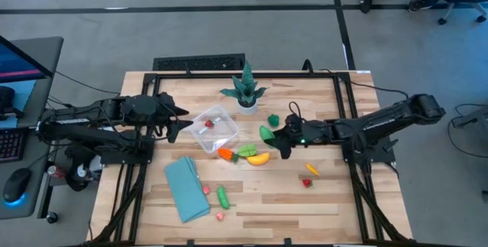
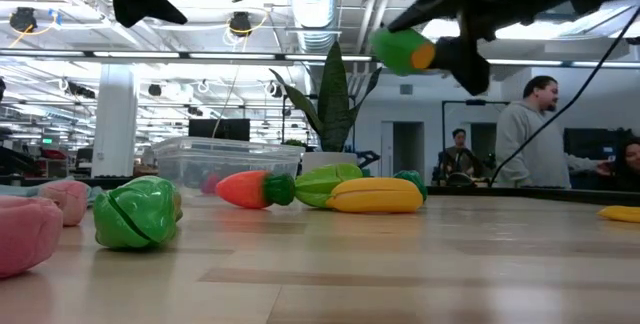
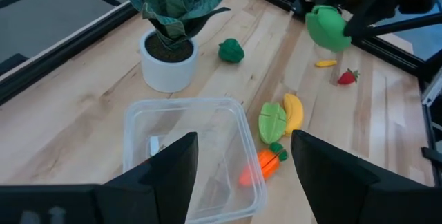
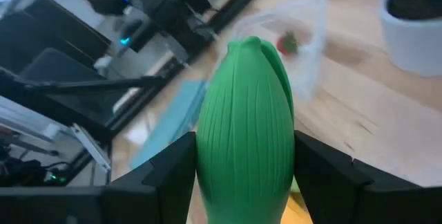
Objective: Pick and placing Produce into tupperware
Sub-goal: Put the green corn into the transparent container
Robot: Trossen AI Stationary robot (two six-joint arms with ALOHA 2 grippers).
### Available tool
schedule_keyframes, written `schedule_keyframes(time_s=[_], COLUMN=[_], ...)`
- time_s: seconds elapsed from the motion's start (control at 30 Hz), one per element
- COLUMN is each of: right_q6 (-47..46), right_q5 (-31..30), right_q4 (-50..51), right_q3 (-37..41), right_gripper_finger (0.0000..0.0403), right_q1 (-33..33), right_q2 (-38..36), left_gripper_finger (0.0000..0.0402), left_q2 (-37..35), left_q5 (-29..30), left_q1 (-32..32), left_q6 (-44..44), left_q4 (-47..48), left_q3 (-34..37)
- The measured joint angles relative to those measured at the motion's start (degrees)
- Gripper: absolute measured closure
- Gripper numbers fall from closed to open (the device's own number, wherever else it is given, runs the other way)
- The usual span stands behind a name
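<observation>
Since my right gripper (image 1: 273, 137) is clamped on a green veggie (image 1: 265, 133) up off the table, I'd carry it left, clearing the carrot (image 1: 225, 154), leafy piece (image 1: 247, 151) and banana (image 1: 258, 158) nearer me. Farther left sits the tupperware (image 1: 200, 141); release low over its middle. My left gripper (image 1: 177, 121), fingers apart, crowds its left rim, with the plant (image 1: 245, 91) just beyond.

Both arms matte black, segmented tubular links w/ black cables along them. Right arm (image 1: 381, 121): small green LED near wrist. Left arm (image 1: 91, 117): same build, blocky fingers.
</observation>
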State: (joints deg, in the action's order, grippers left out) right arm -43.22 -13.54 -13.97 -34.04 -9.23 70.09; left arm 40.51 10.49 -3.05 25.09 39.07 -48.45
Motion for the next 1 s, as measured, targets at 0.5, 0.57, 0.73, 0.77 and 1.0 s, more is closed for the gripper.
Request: schedule_keyframes(time_s=[0.5,0.57,0.73,0.77,1.0], right_q6=[3.6,5.3,8.7,9.2,12.2], right_q5=[0.2,0.2,1.8,2.1,4.4], right_q4=[-13.2,-13.3,-13.1,-13.1,-12.8], right_q3=[-4.5,-7.0,-13.6,-15.0,-23.5], right_gripper_finger=[0.0189,0.0188,0.0185,0.0185,0.0189], right_q1=[0.0,0.1,1.3,1.6,3.7], right_q2=[13.7,15.9,21.5,22.7,29.9], left_gripper_finger=[0.0178,0.0178,0.0178,0.0178,0.0178], left_q2=[0.0,-0.1,-0.3,-0.5,-3.6], left_q5=[0.9,0.9,0.9,0.9,1.0], left_q1=[0.0,0.0,0.0,0.0,0.0], left_q6=[-2.0,-2.4,-3.1,-3.1,-3.1], left_q4=[1.8,1.8,2.4,2.7,5.0], left_q3=[0.0,0.0,0.0,0.0,0.0])
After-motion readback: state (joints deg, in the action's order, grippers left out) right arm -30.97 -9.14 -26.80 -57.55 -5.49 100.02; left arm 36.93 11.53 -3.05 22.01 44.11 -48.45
